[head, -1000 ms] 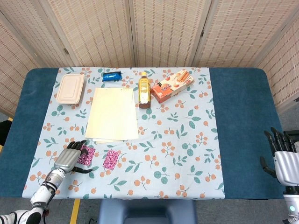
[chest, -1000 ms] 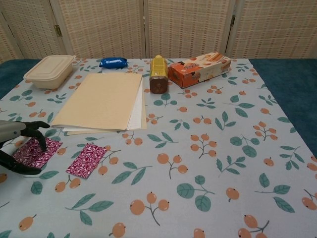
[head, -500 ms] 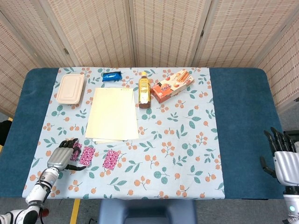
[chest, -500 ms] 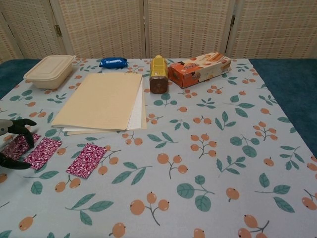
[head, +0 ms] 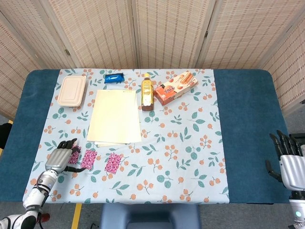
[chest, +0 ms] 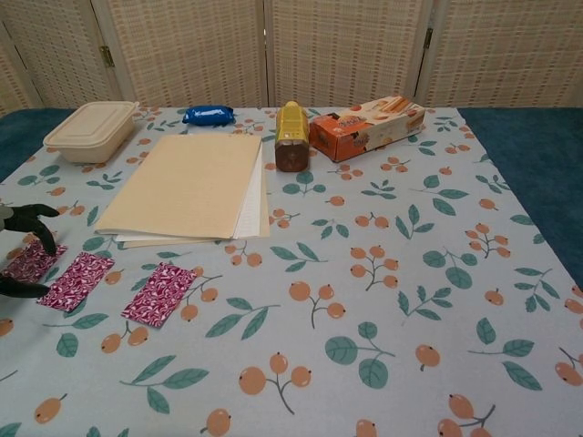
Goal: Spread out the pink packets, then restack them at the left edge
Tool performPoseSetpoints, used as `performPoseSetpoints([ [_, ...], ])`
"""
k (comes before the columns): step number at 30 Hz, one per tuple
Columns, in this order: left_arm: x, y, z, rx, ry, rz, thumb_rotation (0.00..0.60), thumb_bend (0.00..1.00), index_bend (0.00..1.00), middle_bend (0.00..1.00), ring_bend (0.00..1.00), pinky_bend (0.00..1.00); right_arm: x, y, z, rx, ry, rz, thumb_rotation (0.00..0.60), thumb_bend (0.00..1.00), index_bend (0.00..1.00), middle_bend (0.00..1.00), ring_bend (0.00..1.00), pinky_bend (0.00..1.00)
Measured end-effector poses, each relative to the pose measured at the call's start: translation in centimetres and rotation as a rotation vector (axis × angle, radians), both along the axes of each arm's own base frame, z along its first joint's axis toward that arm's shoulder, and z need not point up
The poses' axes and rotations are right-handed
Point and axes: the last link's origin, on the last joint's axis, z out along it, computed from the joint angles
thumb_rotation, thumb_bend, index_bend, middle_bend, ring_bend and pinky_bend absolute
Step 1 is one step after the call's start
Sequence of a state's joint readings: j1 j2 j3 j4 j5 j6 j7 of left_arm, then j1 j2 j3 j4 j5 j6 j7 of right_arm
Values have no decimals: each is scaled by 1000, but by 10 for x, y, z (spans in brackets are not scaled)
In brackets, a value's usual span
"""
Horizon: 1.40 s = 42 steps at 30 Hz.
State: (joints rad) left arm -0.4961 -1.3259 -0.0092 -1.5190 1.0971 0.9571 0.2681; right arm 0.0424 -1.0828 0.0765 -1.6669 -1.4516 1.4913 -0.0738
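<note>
Three pink patterned packets lie flat in a row near the table's front left. The right one (head: 113, 162) (chest: 160, 293) and the middle one (head: 89, 159) (chest: 76, 280) lie free. My left hand (head: 59, 158) (chest: 20, 250) arches over the leftmost packet (head: 75, 156) (chest: 32, 261). Its fingertips (chest: 47, 238) touch that packet's far edge and its thumb (chest: 18, 289) rests on the cloth in front. That packet is partly hidden by the hand. My right hand (head: 287, 163) hangs beyond the table's front right corner, fingers spread, holding nothing.
A stack of cream paper (head: 115, 116) (chest: 187, 185) lies just behind the packets. Further back stand a beige lidded box (head: 72, 89) (chest: 92, 129), a blue wrapper (head: 114, 78), a yellow bottle (head: 147, 91) (chest: 291, 137) and an orange snack carton (head: 175, 87) (chest: 366, 127).
One second ago the left hand rested on a pile beside one free packet. It has slid left, dragging one packet along and leaving another behind, so three now lie apart. The right hand stayed still.
</note>
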Motion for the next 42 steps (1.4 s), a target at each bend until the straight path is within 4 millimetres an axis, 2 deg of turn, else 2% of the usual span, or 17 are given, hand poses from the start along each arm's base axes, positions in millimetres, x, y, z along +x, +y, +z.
performPoseSetpoints([
  [2,2,1,2,10,-2,-11,468,59,289,0,0,0,0,0,0,0,0,1,600,452,5,11,0,0],
  [8,9,5,10,34,2,-43,600,60,241,0,0,0,0,1,1,-2,0,3,600,452,5,11,0,0],
  [14,12,8,16,36,23,-75,600,70,230,0,0,0,-1,2,2,-3,-1,4,600,452,5,11,0,0],
  [20,26,2,9,-14,-17,-117,600,72,231,0,0,0,-2,2,1,2,-4,5,600,453,5,11,0,0],
  [26,50,1,-4,-67,0,-202,600,73,231,0,0,0,-6,4,3,-3,-6,-1,600,452,5,11,0,0],
  [33,84,0,-29,-130,20,-288,600,90,230,0,0,0,-13,6,6,-8,-12,-15,600,452,5,11,0,0],
  [42,104,0,-54,-171,63,-297,600,101,223,0,0,0,-18,7,8,-10,-15,-24,600,452,5,11,0,0],
])
